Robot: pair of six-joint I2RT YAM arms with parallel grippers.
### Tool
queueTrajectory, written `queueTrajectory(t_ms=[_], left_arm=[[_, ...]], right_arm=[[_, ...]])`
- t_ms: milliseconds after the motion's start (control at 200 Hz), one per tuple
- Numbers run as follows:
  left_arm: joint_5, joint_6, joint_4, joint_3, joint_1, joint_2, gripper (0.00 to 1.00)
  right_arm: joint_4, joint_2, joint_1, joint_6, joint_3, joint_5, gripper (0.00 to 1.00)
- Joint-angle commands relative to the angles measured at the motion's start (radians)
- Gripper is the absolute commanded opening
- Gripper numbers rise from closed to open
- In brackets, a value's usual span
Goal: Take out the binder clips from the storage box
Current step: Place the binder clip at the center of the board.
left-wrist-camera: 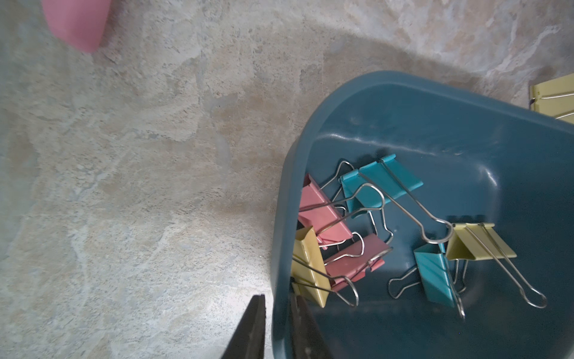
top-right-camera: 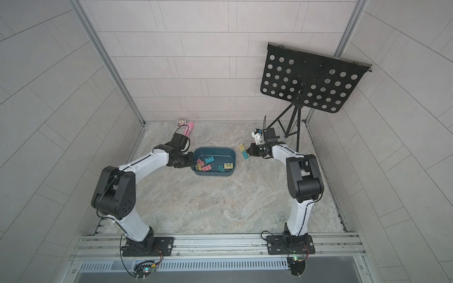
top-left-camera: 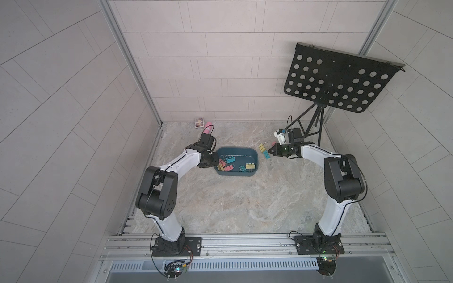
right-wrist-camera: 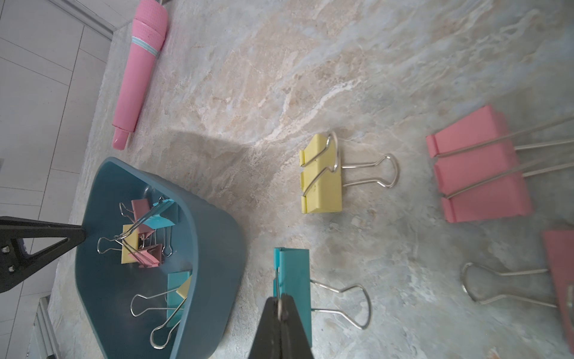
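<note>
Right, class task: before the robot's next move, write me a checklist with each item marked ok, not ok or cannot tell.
1. Left gripper bracing the dark teal plastic storage box: ok, fingers straddle its wall.
2. Right gripper free: not ok, shut on the teal metal binder clip by its wire handle.
3. That clip resting on the marbled tabletop: cannot tell.
4. Box emptied: not ok, several coloured clips lie inside.
5. Removed yellow clip and pink clip clear of the box: ok.
6. Long pink cylindrical stick out of the way: ok, by the wall.

Robot lab cell, panelled walls [top-left-camera: 196,49], aluminium rail [top-left-camera: 245,241], left arm [top-left-camera: 179,160], right arm [top-left-camera: 316,153]
</note>
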Motion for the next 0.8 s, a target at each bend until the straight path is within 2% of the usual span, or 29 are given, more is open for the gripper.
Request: queueTrajectory(t_ms=[0, 796], left_arm=[[-0.007, -0.006, -0.017, -0.013, 0.007, -0.032, 0.24], [-0.009, -0.006, -0.016, -0.019, 0.007, -0.041, 0.24]], right_arm=[[0.028, 0.026, -0.003, 0.026, 0.008, 0.012, 0.00], [0.065, 0.103, -0.016, 0.067, 0.013, 0.012, 0.00]])
